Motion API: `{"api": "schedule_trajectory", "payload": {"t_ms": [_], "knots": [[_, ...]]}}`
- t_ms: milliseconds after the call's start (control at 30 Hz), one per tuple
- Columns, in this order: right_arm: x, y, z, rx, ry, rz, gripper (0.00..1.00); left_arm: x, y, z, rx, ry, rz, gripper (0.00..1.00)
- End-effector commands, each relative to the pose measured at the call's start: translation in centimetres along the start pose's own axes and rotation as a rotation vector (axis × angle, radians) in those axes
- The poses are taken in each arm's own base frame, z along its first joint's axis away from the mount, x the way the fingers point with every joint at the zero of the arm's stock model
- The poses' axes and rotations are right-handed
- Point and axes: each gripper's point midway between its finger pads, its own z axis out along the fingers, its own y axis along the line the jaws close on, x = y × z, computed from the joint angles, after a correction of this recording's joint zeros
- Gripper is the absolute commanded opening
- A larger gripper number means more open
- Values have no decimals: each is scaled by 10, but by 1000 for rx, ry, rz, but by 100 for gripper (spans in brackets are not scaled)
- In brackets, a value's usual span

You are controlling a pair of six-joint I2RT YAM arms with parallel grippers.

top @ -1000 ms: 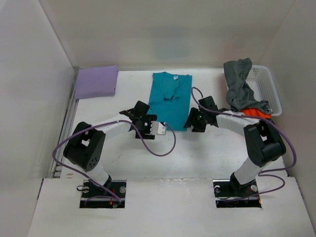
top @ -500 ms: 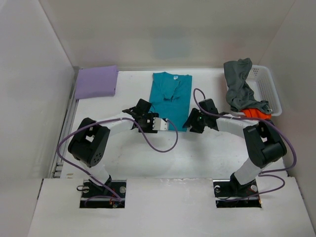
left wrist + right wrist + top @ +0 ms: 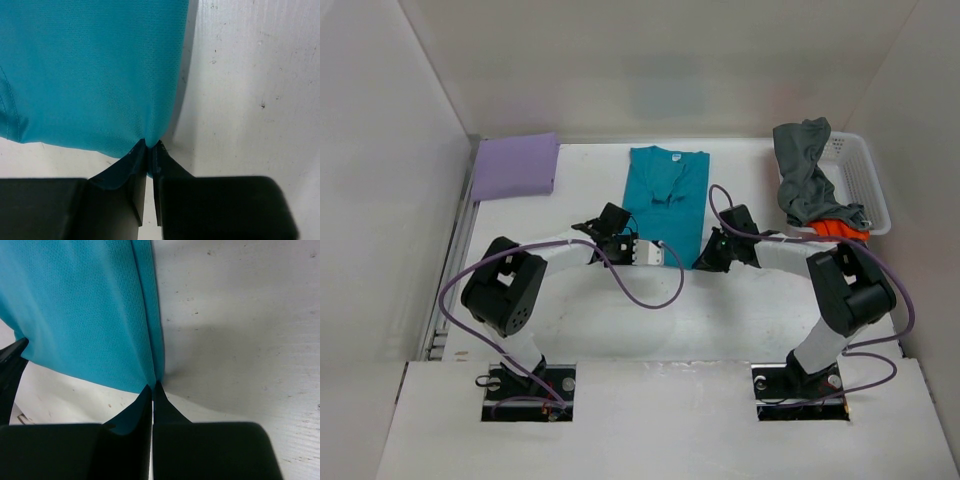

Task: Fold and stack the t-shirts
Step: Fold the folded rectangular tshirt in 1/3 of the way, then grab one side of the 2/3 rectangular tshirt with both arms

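Note:
The teal t-shirt [image 3: 665, 195] lies flat in the middle of the table, folded narrow, collar at the far end. My left gripper [image 3: 632, 248] is shut on its near left corner; the cloth [image 3: 95, 75] is pinched between the fingertips [image 3: 150, 147]. At the near right corner, my right gripper [image 3: 705, 258] is shut on the hem [image 3: 90, 305], which runs into its closed tips [image 3: 152, 386]. A folded lavender t-shirt [image 3: 515, 165] rests at the far left. The dark grey t-shirt [image 3: 805, 175] hangs over the basket, with the orange t-shirt [image 3: 840, 228] under it.
A white mesh basket [image 3: 865, 180] stands at the far right against the wall. White walls enclose the table on the left, back and right. Purple cables loop from both wrists over the table [image 3: 650, 320] near the shirt's hem.
Both grippers have gone from open to shut on the teal shirt's near corners. Both wrists have shifted slightly toward the near edge.

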Motion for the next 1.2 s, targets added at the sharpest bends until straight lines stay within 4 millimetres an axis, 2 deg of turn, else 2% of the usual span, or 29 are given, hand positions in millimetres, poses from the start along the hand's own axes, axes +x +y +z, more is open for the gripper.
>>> {"api": "schedule_trajectory", "payload": {"t_ms": [0, 167, 233, 333, 433, 500, 600, 667, 767, 833, 1000, 1067, 1167], "knots": [[3, 5, -3, -21, -1, -10, 0, 6, -25, -1, 61, 19, -62, 4], [24, 17, -24, -60, 13, -48, 0, 0, -45, -23, 80, 28, -69, 2], [42, 17, -36, -62, 30, -72, 0, -3, -55, -34, 98, 36, -71, 1], [75, 14, -57, -63, 58, -112, 0, -12, -83, -61, 148, 54, -60, 1], [117, 11, -88, -66, 103, -151, 0, -21, -117, -98, 198, 73, -23, 1], [148, 10, -115, -74, 144, -166, 0, -27, -144, -128, 253, 84, 1, 2], [180, 16, -160, -111, 177, -148, 0, -42, -180, -178, 361, 82, 33, 3], [192, 26, -189, -137, 186, -143, 0, -59, -189, -207, 415, 65, 7, 3], [192, 37, -215, -128, 159, -169, 0, -92, -172, -233, 435, -16, -108, 4], [190, 44, -218, -123, 147, -208, 0, -103, -150, -235, 419, -56, -187, 5], [150, 49, -198, -114, 66, -203, 0, -102, -92, -208, 370, -85, -372, 6], [136, 44, -187, -111, 61, -183, 0, -101, -77, -193, 353, -87, -396, 7], [128, 38, -177, -116, 71, -150, 0, -101, -65, -167, 340, -81, -389, 7]]}}
